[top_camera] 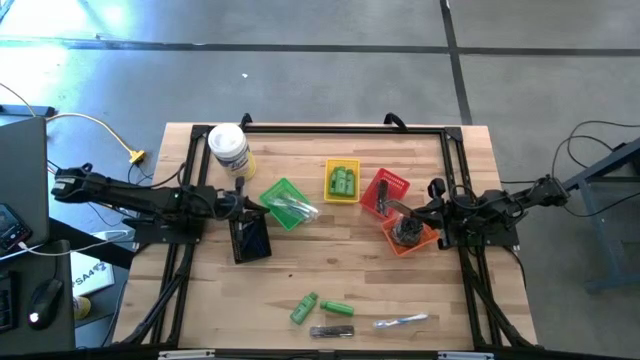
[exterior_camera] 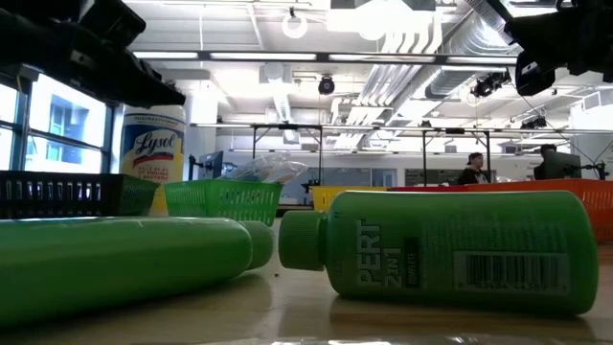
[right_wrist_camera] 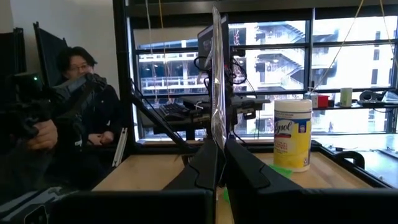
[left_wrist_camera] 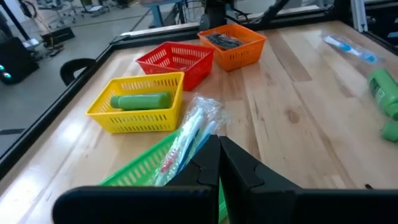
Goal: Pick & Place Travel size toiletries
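While both arms hang mid-table, my left gripper is pinched together, empty, and my right is pinched on a thin, shiny wrapped item.
Baskets ring the centre so drops stay short: yellow basket (top_camera: 342,181) at 12 holds green bottles (top_camera: 344,181); loose bottles (top_camera: 318,307) wait at 6; left gripper (top_camera: 243,205) at 9, right gripper (top_camera: 400,212) at 3.

You're getting bright, even overhead light here, so shadows on the wooden table (top_camera: 330,270) are staying soft. In the low view the ceiling strip lights (exterior_camera: 383,43) are blowing out a bit, and the near green bottle (exterior_camera: 450,249) is looking soft. Daylight through the windows (right_wrist_camera: 280,62) is backlighting the right wrist view, leaving the foreground dark.
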Motion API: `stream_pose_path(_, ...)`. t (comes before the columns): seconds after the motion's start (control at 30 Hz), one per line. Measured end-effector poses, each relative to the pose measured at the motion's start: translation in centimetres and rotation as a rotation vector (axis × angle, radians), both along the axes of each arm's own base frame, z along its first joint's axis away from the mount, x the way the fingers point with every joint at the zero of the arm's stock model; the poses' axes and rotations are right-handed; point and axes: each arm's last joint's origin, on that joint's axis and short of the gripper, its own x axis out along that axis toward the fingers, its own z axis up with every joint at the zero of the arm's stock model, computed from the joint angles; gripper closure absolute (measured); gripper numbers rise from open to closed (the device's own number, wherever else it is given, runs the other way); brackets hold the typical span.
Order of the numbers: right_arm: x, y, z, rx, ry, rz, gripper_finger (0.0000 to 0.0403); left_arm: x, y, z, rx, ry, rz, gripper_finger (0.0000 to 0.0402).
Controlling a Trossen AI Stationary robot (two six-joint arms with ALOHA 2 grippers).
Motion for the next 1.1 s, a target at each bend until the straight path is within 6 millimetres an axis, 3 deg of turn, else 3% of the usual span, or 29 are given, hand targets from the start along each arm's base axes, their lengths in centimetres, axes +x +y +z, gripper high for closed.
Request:
stream_pose_path(0.9,0.0,-0.3,0.0,0.087,0.016,-0.072,0.0394,0.0,0.0,0.0,-0.052,-0.003,-0.002,0.0401)
stream_pose_path(1.1,-0.2,-0.7,2.2,0.049,0.12,-0.202,0.0394,0.0,0.0,0.0,-0.052,-0.003,-0.001,0.0401)
